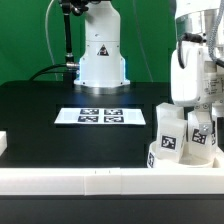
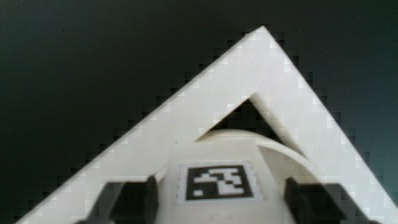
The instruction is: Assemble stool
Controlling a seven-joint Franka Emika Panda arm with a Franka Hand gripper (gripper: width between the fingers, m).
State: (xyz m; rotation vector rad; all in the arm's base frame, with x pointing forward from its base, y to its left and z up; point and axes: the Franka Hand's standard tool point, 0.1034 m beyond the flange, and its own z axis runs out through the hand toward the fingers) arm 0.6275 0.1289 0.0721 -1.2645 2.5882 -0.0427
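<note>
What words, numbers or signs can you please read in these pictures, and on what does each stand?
No words or numbers can be read.
Arm base: a black triangular sign, its symbol too small to read.
Marker board: black-and-white square tags, patterns only.
Legs: square tags, no text.
Leg in the wrist view: one square tag, blurred, no text.

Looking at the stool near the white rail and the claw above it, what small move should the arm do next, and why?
Probably opening the claw, then a small, slow rise. In the exterior view the claw hangs right over the stool, where tagged legs already stand upright on the seat. In the wrist view a tagged part sits between the fingertips. They seem to grip it, so go gently.
</note>
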